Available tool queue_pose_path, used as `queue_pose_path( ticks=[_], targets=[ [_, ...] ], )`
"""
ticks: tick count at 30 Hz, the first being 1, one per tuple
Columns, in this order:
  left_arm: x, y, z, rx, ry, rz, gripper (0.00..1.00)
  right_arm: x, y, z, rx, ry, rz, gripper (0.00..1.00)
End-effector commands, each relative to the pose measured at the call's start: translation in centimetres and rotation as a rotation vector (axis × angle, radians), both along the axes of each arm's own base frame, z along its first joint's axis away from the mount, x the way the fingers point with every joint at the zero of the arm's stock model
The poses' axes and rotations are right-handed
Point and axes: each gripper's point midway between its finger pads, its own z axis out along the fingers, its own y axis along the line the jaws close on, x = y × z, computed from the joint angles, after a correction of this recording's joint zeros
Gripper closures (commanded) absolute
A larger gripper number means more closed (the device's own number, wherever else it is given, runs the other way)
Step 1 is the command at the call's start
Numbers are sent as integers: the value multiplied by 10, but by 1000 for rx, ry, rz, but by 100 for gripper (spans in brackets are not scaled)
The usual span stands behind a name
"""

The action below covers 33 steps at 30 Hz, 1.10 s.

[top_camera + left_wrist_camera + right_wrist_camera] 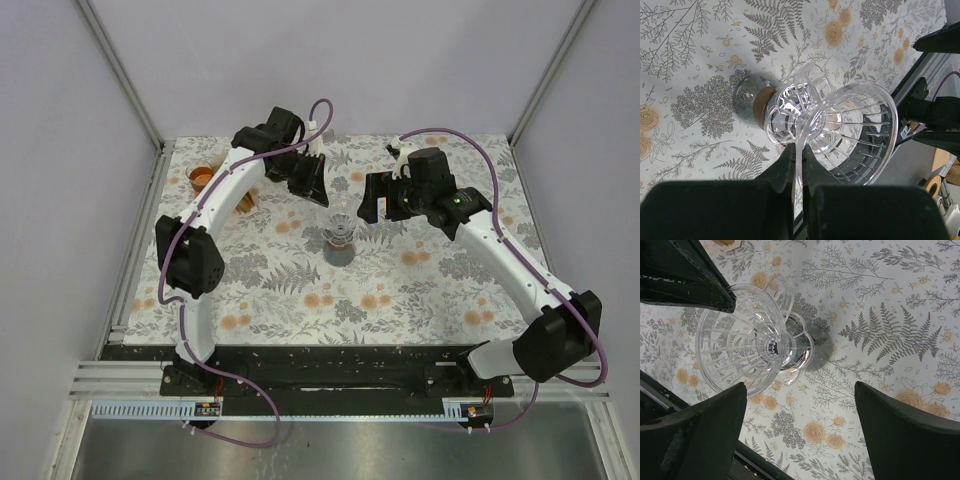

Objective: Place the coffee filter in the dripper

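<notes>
The dripper [340,231] is a clear ribbed cone with a wide round rim, not green, upright at mid table. Whether its base touches the carafe below I cannot tell. In the left wrist view the dripper [855,125] fills the centre, and my left gripper [799,159] is shut on its thin clear rim. In the top view the left gripper [320,198] is just behind and left of it. My right gripper [374,206] is open and empty to its right; in the right wrist view the gripper [800,390] has the dripper [742,345] at its upper left. A tan paper piece [248,203], perhaps the coffee filter, lies half hidden behind the left arm.
An orange round holder [200,178] stands at the back left corner of the floral tablecloth [420,290]. A glass carafe under the dripper shows just in front of it. White walls and metal posts close in the table's sides and back.
</notes>
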Motion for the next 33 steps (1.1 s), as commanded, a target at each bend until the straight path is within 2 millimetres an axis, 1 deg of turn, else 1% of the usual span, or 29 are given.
queue_pose_path(
  ticks=[1, 3, 4, 5, 7, 8, 10, 11, 13, 16, 17, 20, 22, 24, 25, 26, 27, 28, 29, 30, 33],
  targets=[
    [11, -2, 18, -8, -80, 18, 100, 5, -5, 20, 3, -60, -17, 4],
    [11, 0, 20, -2, -89, 19, 100, 5, -5, 18, 0, -55, -17, 4],
    [11, 0, 22, -5, -95, 18, 96, 5, -4, 17, -1, -53, -15, 4],
    [11, 0, 24, -5, -101, 18, 86, 6, -4, 16, -3, -54, -15, 4],
    [9, -1, 29, -20, -106, 11, 73, 7, -3, 16, -3, -50, -12, 4],
    [8, -3, 30, -30, -102, 2, 65, 7, -3, 16, 0, -50, -11, 4],
    [5, -3, 35, -44, -106, -10, 57, 7, -1, 16, 4, -46, -7, 4],
    [4, -4, 37, -48, -113, -11, 54, 6, -1, 16, 5, -46, -5, 4],
    [6, -3, 41, -45, -131, -10, 53, 5, -1, 16, 5, -46, -2, 4],
    [9, 1, 54, -45, -167, -5, 46, 4, -2, 17, 5, -46, -3, 4],
    [8, 0, 61, -50, -185, -10, 42, 4, -3, 19, 7, -52, -5, 4],
    [13, 10, 81, -49, -250, 7, 38, 3, -4, 23, 10, -61, -6, 4],
    [21, 23, 90, -32, -300, 41, 37, 1, -5, 26, 10, -68, -9, 4],
    [32, 43, 97, -1, -351, 109, 37, 1, -7, 29, 9, -76, -16, 4],
    [38, 55, 95, 21, -382, 119, 37, 0, -8, 31, 11, -78, -20, 4],
    [43, 68, 98, 28, -411, 151, 37, -1, -9, 32, 10, -81, -24, 4],
    [48, 81, 95, 50, -425, 183, 37, -2, -10, 34, 10, -85, -29, 4],
    [54, 99, 87, 81, -433, 228, 37, -4, -13, 36, 6, -95, -31, 4],
    [61, 115, 87, 112, -468, 275, 37, -5, -15, 36, 1, -101, -35, 4],
    [68, 130, 81, 152, -487, 318, 37, -5, -17, 37, -5, -109, -41, 4],
    [95, 178, 73, 287, -579, 490, 40, -3, -25, 34, -37, -126, -66, 4]
  ],
)
